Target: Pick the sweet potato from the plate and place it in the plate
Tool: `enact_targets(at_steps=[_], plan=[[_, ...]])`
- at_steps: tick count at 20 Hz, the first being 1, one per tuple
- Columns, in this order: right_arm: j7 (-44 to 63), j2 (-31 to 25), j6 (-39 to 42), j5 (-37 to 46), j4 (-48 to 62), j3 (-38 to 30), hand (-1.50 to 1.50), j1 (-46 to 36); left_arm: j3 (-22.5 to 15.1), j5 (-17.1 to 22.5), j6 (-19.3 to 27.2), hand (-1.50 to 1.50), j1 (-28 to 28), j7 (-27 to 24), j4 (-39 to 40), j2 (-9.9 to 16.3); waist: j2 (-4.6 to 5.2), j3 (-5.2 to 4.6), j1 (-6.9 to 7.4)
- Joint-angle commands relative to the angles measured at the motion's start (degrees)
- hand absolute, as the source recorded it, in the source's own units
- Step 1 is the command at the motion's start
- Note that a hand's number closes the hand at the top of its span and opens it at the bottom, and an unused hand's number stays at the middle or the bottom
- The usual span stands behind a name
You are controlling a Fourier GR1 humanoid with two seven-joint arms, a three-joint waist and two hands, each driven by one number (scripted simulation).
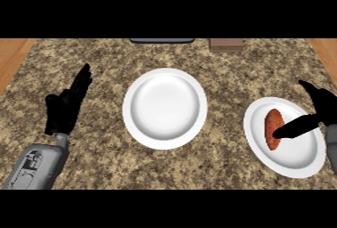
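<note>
My right hand (314, 116), open, reaches the sweet potato (273, 129) at three o'clock: likely stiff, light (skin maybe slippery); I'd pinch its middle. Left hand (66, 107) rests open.

right hand (309, 116): open, thumb reaching over the sweet potato (273, 129)
sweet potato: sitting on the right plate (296, 167)
middle plate (164, 107): bare
left hand (67, 104): open, resting, fingers up

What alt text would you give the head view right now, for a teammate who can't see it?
The right hand reaches over the right plate, thumb touching the sweet potato, not yet grasped. The larger middle plate holds nothing. The left hand rests open at the left of the granite counter.
</note>
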Motion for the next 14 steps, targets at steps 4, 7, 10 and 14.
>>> enact_targets(at_steps=[4,7,10,14], plan=[[-1.25,2.94,3.05,2.85,5.67,1.00,-1.50,0.66,0.19,-1.72,-0.61,0.00,3.52,2.07,-5.95,-1.50,-0.04,0.02,0.20],[-7.16,3.72,2.62,4.17,15.16,-0.71,-1.50,-3.43,1.31,-2.71,-1.77,0.00,2.11,1.05,-2.95,-1.63,0.06,0.03,0.27],[-4.69,7.90,1.13,7.12,11.11,1.21,-1.50,-0.47,1.36,-4.31,-1.09,0.00,4.72,1.23,-5.92,-3.43,-0.05,0.02,0.12],[-7.86,9.69,-0.92,9.70,13.58,0.97,-1.50,2.04,3.52,-4.17,-4.10,0.00,3.36,-1.75,-1.09,-3.40,-0.01,0.01,-0.04]])
